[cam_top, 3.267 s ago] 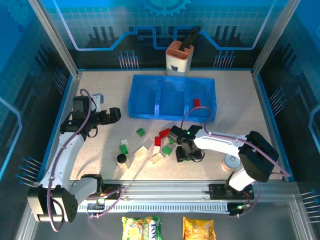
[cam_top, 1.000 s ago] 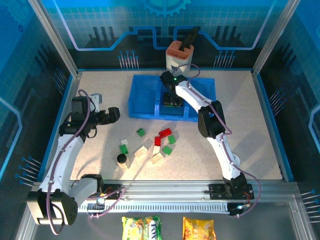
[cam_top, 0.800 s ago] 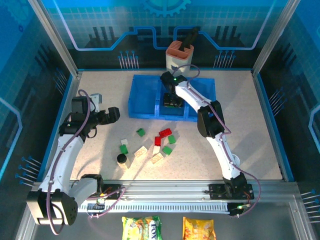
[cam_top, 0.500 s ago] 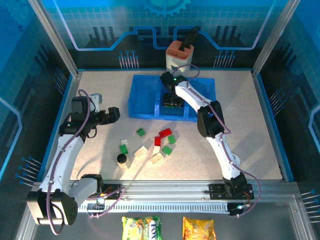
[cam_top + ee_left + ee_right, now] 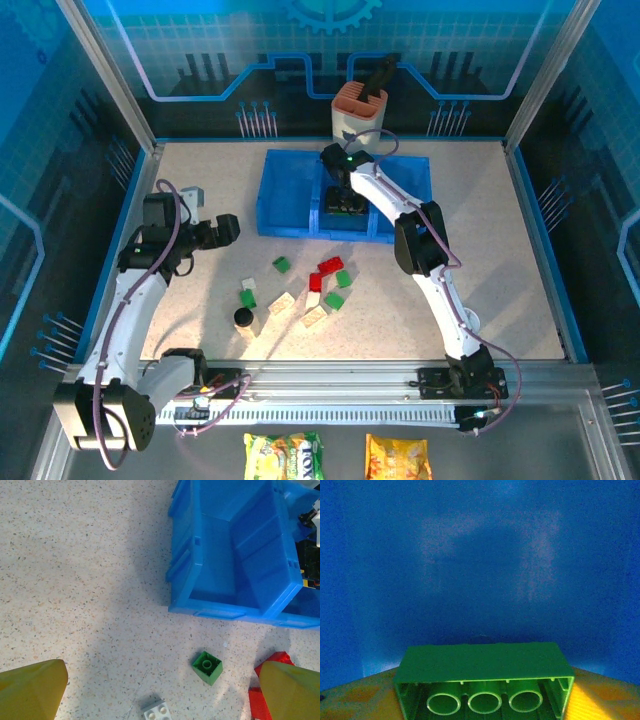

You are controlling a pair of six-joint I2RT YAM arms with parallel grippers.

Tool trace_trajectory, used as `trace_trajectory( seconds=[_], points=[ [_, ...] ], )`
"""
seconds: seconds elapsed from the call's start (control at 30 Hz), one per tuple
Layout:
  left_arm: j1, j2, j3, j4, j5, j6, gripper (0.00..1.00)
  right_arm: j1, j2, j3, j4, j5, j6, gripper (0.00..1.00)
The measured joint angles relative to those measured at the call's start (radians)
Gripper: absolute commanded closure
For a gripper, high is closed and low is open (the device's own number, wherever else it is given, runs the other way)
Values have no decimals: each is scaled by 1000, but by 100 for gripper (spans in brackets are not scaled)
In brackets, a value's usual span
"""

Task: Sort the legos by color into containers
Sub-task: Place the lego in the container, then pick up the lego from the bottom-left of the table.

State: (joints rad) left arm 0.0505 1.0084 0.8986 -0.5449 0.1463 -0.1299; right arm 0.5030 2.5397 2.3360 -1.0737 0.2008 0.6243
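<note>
Lego (image 5: 485, 664), green, between right hand (image 5: 346, 206) fingers, over tray (image 5: 290, 195) middle compartment

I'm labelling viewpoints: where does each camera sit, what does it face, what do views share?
Top external: above, behind robot, looking down on table; left arm, right arm, left tool, right tool.
Left wrist: on left arm, facing down at tray and small green brick; yellow fingertips.
Right wrist: low in the tray, facing blue plastic; long green brick between its fingers.
Shared: top and left wrist both show tray, small green brick.
</note>
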Motion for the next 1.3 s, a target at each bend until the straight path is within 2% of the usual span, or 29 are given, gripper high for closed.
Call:
trace_trajectory(
  seconds=[0.17,0.5,0.73,1.0,1.3],
  points=[
    [0,-3,0,0,0,0,1,0,0,0,0,1,-5,26],
    [0,-3,0,0,1,-1,1,5,-12,0,-15,3,-17,25],
    [-13,14,2,-9,8,-16,2,19,-107,-9,-43,32,-27,25],
    [-148,71,68,-84,-26,-35,3,55,-283,-117,-41,55,-32,25],
    [-349,138,103,-172,-98,-44,4,77,-500,-382,20,53,-31,26]
  ],
)
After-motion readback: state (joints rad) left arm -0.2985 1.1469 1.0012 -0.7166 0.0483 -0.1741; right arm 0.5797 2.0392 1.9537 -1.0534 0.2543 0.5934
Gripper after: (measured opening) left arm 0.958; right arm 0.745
